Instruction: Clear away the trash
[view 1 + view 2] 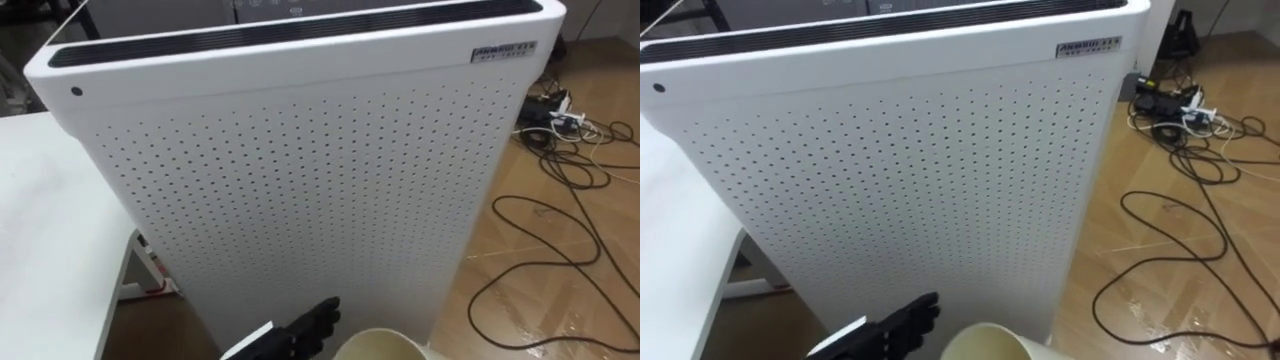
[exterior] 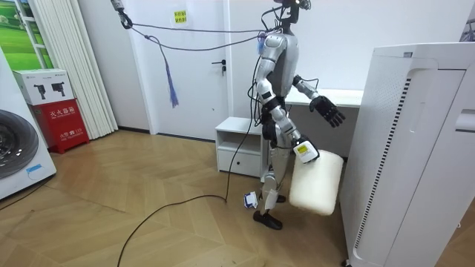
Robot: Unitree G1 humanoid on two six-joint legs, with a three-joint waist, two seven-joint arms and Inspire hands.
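I stand close in front of a tall white perforated air purifier (image 1: 300, 170), seen from the side as a big white box (image 2: 415, 148) in the room view. My left hand (image 1: 305, 325) is raised before it, fingers straight and spread, holding nothing; it shows again (image 2: 326, 111) in the room view. My right hand (image 2: 304, 152) hangs low at my side and grips the top of a cream waste bin (image 2: 318, 184), which is off the floor. The bin's round rim (image 1: 380, 342) shows at the bottom edge of the eye views.
A white table (image 1: 50, 220) lies to my left, against the purifier. Black cables and a power strip (image 1: 560, 120) trail over the wooden floor to my right. Behind me stand a low white cabinet (image 2: 237, 144) and a closed door (image 2: 200, 67).
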